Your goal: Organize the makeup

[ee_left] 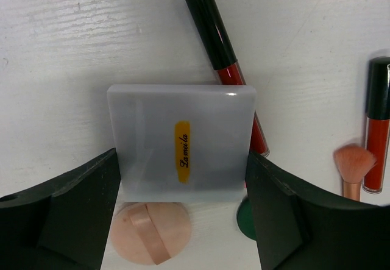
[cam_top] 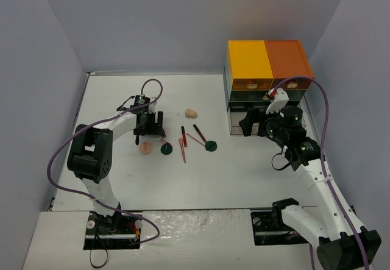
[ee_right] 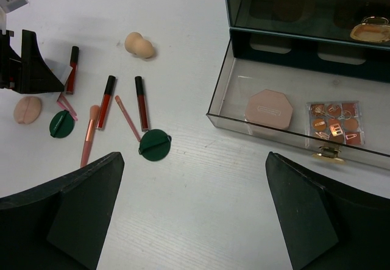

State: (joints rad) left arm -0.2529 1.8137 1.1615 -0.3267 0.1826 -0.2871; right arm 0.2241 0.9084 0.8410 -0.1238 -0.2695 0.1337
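Note:
My left gripper [cam_top: 149,125] is shut on a frosted white-lidded palette [ee_left: 181,142] with a yellow label and holds it just above the table. Under it lie a peach puff [ee_left: 149,232], a green disc [ee_left: 245,218] and a dark red lip gloss [ee_left: 225,63]. A second gloss [ee_left: 378,124] and a small pink brush [ee_left: 353,166] lie to the right. My right gripper [ee_right: 195,160] is open and empty, over bare table in front of the open drawer [ee_right: 268,133]. The beige sponge [cam_top: 191,112] and another green disc [cam_top: 210,146] lie mid-table.
The yellow-and-orange-topped drawer unit [cam_top: 265,69] stands at the back right. Its lowest drawer is pulled out and holds a pink octagonal compact [ee_right: 269,108] and a small glitter palette [ee_right: 334,122]. Grey walls enclose the table.

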